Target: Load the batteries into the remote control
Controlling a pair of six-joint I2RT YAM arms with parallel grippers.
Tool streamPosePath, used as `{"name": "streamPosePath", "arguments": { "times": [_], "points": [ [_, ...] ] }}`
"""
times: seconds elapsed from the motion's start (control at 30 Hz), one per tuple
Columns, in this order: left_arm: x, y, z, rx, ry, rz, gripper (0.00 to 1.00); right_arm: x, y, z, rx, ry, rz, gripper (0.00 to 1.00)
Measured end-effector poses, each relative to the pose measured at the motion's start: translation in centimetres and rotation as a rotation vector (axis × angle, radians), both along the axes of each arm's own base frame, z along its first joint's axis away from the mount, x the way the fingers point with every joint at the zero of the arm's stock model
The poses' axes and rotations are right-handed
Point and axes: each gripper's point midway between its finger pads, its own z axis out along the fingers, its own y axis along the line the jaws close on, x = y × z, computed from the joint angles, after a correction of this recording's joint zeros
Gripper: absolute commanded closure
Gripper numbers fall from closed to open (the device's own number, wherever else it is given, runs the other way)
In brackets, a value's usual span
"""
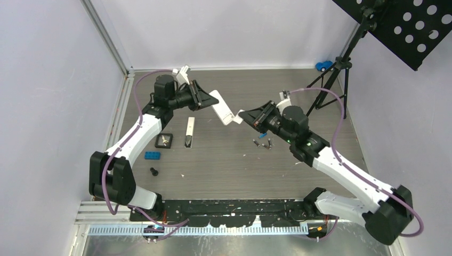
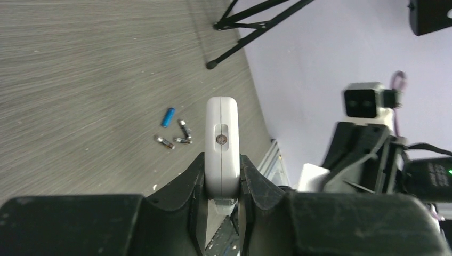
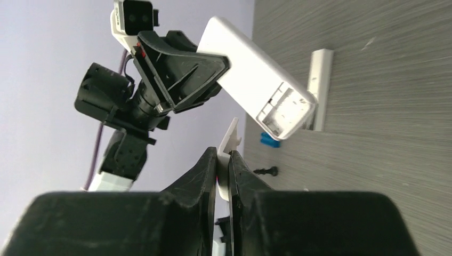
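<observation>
Right claw (image 3: 224, 159) pinches white cover (image 3: 231, 137), edge near remote (image 3: 256, 80) clamped in left claw (image 2: 222, 162), above table (image 1: 224, 160).

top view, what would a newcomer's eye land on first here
The white remote stands out first, held up over the middle of the table by the left gripper, its battery bay open at the far end. Right beside it, the right gripper pinches a thin white cover. The batteries lie loose on the table just below the right gripper.
</observation>
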Motion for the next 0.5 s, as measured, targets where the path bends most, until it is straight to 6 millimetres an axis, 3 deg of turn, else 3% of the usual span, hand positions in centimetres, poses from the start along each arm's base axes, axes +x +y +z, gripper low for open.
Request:
{"name": "streamPosePath", "arguments": {
  "times": [0.13, 0.23, 0.37, 0.47, 0.5],
  "points": [
    [0.1, 0.5, -1.3, 0.054, -0.003, 0.016, 1.00, -0.3, -3.7, -0.3, -0.114, -0.036, -0.112, 1.00],
    [0.0, 0.6, -2.1, 0.070, -0.005, 0.011, 1.00, 0.7, -7.7, -2.9, -0.223, 0.003, -0.241, 1.00],
    [-0.5, 0.7, -3.7, 0.083, 0.017, 0.001, 1.00, 2.2, -13.9, -10.2, -0.402, 0.163, -0.416, 1.00],
    [-0.9, 0.4, -4.1, 0.080, 0.022, -0.013, 1.00, 2.0, -18.2, -16.1, -0.516, 0.316, -0.506, 1.00],
    [-1.1, 0.3, -4.2, 0.079, 0.025, -0.019, 1.00, 1.8, -18.8, -17.0, -0.531, 0.338, -0.516, 1.00]
  ]
}}
